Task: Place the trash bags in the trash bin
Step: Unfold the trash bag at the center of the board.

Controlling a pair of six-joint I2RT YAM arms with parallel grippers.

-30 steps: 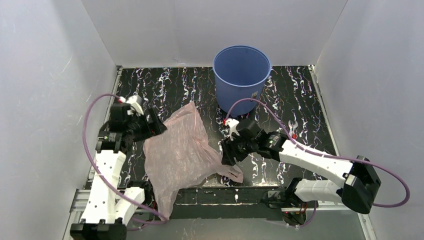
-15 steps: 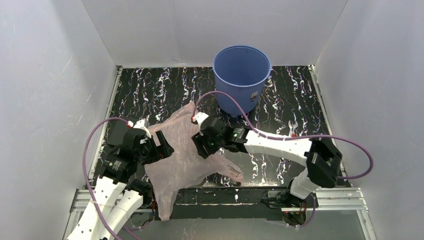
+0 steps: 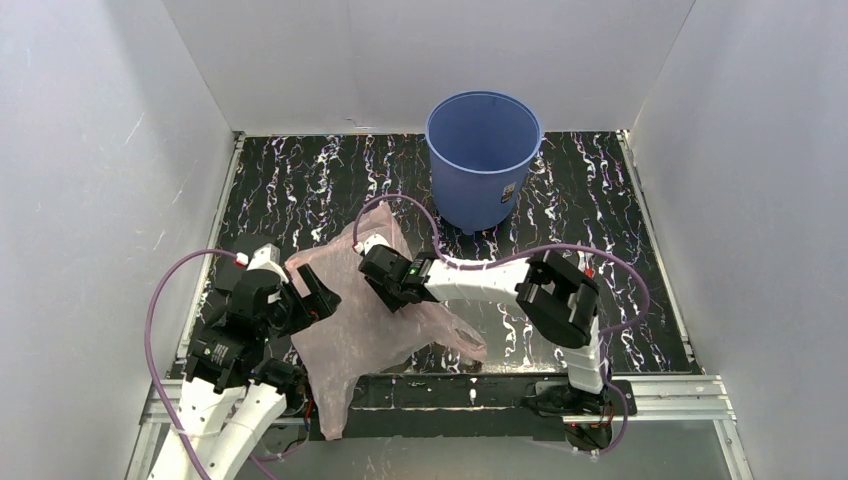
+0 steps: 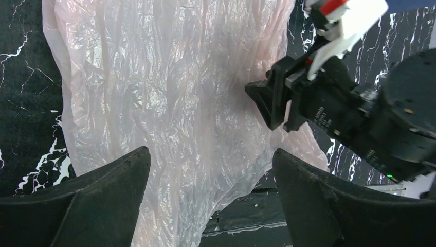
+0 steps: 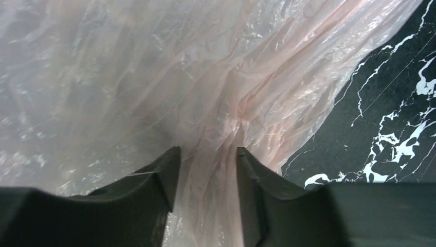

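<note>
The trash bag, thin crinkled pale-pink film, lies flat on the black marbled table, and its lower end hangs over the near edge. The blue trash bin stands upright at the back, apart from the bag. My left gripper hovers over the bag's left edge, wide open, with only film below its fingers. My right gripper presses onto the bag's upper middle. Its jaws stand partly open, astride a raised pleat of film that is not pinched flat. It also shows as the right gripper in the left wrist view.
White walls enclose the table on three sides. A metal rail runs along the near edge under the bag's overhang. Purple cables loop from both wrists, the right one arching between bag and bin. Bare marbled tabletop lies right of the bin.
My right arm swung left from the bag's right edge onto its upper middle, and its jaws narrowed. My left gripper dropped nearer and shifted toward the table's near side over the bag's left edge.
</note>
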